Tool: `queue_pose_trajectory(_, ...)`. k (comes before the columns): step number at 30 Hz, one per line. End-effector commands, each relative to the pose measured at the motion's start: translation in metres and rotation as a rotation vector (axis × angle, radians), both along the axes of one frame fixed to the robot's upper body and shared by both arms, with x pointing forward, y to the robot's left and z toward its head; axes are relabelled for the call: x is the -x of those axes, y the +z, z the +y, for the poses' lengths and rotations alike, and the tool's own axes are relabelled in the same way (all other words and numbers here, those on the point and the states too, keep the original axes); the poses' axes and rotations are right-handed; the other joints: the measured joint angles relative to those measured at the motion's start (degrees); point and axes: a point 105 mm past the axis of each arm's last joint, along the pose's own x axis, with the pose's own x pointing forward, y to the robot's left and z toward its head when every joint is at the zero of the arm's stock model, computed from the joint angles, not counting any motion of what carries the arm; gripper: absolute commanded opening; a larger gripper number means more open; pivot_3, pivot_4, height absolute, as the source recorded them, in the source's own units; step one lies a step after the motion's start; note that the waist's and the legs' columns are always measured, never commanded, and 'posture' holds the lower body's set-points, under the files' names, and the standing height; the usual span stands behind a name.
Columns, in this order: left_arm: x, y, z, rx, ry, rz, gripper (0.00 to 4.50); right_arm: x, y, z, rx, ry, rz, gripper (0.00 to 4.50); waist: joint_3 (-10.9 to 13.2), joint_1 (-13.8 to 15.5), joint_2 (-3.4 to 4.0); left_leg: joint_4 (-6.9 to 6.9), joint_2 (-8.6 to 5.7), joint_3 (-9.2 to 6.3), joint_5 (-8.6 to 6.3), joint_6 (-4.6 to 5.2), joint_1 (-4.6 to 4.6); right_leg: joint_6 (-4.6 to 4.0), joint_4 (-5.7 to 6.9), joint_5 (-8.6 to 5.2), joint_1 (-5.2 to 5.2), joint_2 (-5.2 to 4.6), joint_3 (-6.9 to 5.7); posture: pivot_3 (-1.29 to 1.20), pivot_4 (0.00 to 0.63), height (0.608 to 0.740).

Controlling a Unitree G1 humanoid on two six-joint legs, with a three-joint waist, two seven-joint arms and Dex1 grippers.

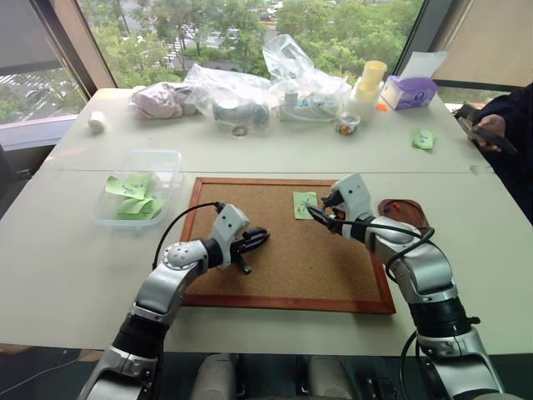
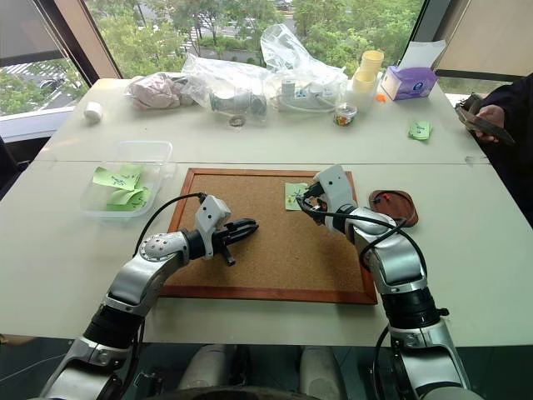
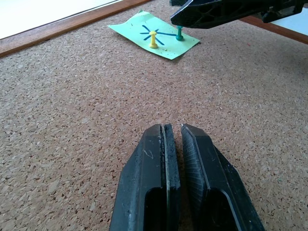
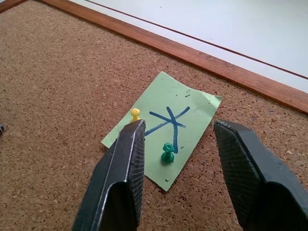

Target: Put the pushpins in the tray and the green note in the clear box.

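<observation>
Right gripper point(image 4: 178, 139), jaws apart and empty, straddles the green pushpin point(image 4: 167, 152) on the green note point(image 4: 163, 139) — best centred before closing.

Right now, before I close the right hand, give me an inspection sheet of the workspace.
Surface: cork board on white table.
Job's things: green note pinned by yellow pushpin and green pushpin; tray beside board; clear box holds notes.
Clutter: plastic bags, tissue box.
Hands: right hand open, straddling green pushpin; left hand shut.
Cables: black, on both arms.
Surroundings: windows; a person's hand.
</observation>
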Motion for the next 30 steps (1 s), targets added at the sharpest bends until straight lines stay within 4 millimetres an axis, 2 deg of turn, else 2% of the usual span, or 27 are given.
queue_pose_trajectory(1,0.006,-0.03,0.011,-0.063,0.037,0.114,0.6,-0.003,0.007,0.007,0.004,0.03,-0.04,2.25,0.0,-0.02,0.0,0.0,0.0,0.0,0.0,0.0,0.0,0.0,0.0,0.0,0.0,0.0,0.0,0.0,0.15,0.74)
queue_pose_trajectory(5,0.006,-0.03,0.013,-0.066,0.043,0.113,0.6,-0.003,0.003,0.007,0.017,0.037,-0.034,2.25,0.0,-0.04,0.0,0.0,0.01,0.01,0.0,-0.01,0.0,0.0,0.0,0.0,-0.01,0.0,0.0,0.0,0.15,0.74)
queue_pose_trajectory(8,0.006,-0.03,0.014,-0.066,0.046,0.113,0.6,-0.002,-0.001,0.007,0.026,0.044,-0.025,1.41,0.0,-0.03,0.0,0.0,0.01,0.01,0.01,-0.01,0.0,0.0,0.0,0.0,-0.01,0.0,0.0,0.0,0.15,0.74)
queue_pose_trajectory(10,0.006,-0.03,0.014,-0.065,0.048,0.113,0.6,-0.001,-0.004,0.007,0.028,0.045,-0.015,0.35,0.0,-0.04,0.0,0.0,0.02,0.01,0.01,-0.01,0.0,0.0,0.0,0.0,-0.01,0.0,0.0,0.0,0.15,0.74)
queue_pose_trajectory(11,0.006,-0.03,0.014,-0.066,0.048,0.113,0.6,-0.001,-0.005,0.007,0.033,0.045,-0.012,0.04,0.0,-0.05,0.0,0.0,0.02,0.01,0.01,-0.01,0.0,0.0,0.01,0.0,-0.01,0.0,0.0,0.0,0.15,0.74)
queue_pose_trajectory(15,0.006,-0.03,0.014,-0.065,0.05,0.113,0.6,0.002,-0.01,0.007,0.056,0.057,0.007,0.04,0.0,-0.05,0.0,0.0,0.02,0.01,0.01,-0.02,0.0,0.0,0.0,0.0,-0.01,0.0,0.0,0.0,0.15,0.74)
queue_pose_trajectory(20,0.005,-0.03,0.014,-0.065,0.05,0.113,0.6,0.004,-0.002,0.005,0.032,0.048,-0.002,0.04,0.0,-0.04,0.0,0.0,0.02,0.01,0.01,-0.02,0.0,-0.01,0.0,0.0,-0.01,0.0,0.0,0.0,0.15,0.74)
queue_pose_trajectory(25,0.006,-0.031,0.013,-0.065,0.047,0.117,0.6,0.002,0.034,0.003,-0.078,0.012,-0.084,0.04,0.01,0.0,0.02,-0.01,0.02,0.01,0.01,-0.02,-0.02,0.0,0.0,0.0,-0.03,-0.02,0.0,0.0,0.15,0.74)
queue_pose_trajectory(30,0.007,-0.033,0.012,-0.068,0.04,0.124,0.6,0.006,0.054,-0.004,-0.098,-0.003,-0.117,0.04,0.02,-0.01,0.02,-0.01,0.02,0.01,0.01,-0.02,-0.06,0.0,0.0,0.0,-0.08,-0.03,0.0,0.0,0.15,0.74)
